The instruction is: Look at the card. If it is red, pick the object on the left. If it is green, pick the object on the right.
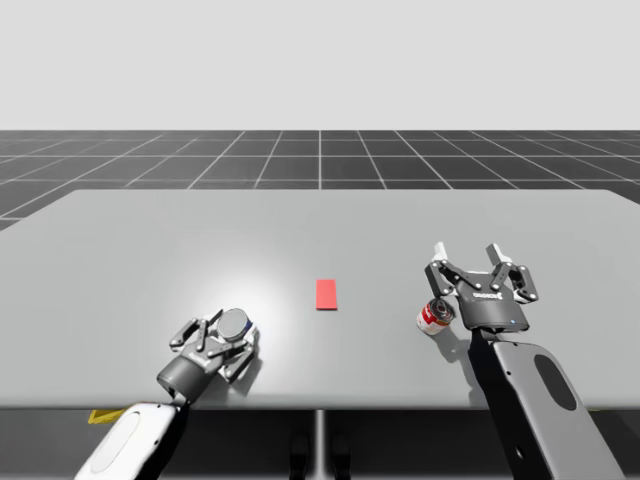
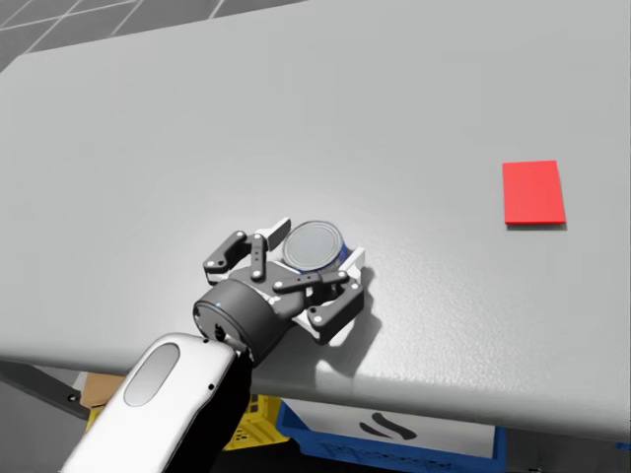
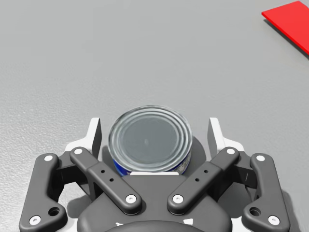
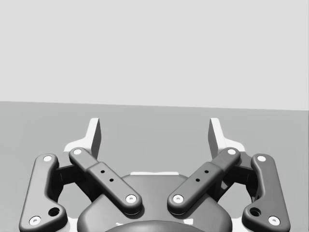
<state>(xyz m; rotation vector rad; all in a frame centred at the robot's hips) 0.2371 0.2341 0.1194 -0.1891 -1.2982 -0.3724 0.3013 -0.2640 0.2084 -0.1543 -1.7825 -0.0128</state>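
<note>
High view: the blue can with a silver lid (image 1: 236,322) stands upright on the grey table (image 1: 150,250) in the lower left of the frame, inside my left gripper (image 1: 233,328).

Left wrist view: the blue can (image 3: 148,140) sits between the fingers of the left gripper (image 3: 154,133). The fingers are spread, with a narrow gap visible on each side of the can, so neither finger presses on it. The red card (image 3: 289,24) lies flat well ahead of the gripper and off to one side.

Head view: the left gripper (image 2: 312,250) is low at the table surface in the lower centre-left, with the can (image 2: 314,244) lid up between its white fingertips. The card (image 2: 533,192) is at the right of the frame, well apart from the can.

High view: the card (image 1: 326,294) lies at the centre, between the two arms. A red and white can (image 1: 434,316) is right of centre, upright, just beside the wrist of my right gripper (image 1: 467,255) – contact cannot be judged.

Right wrist view: the right gripper (image 4: 154,133) has its fingers spread with nothing between them – it faces along the table toward the far edge.
</note>
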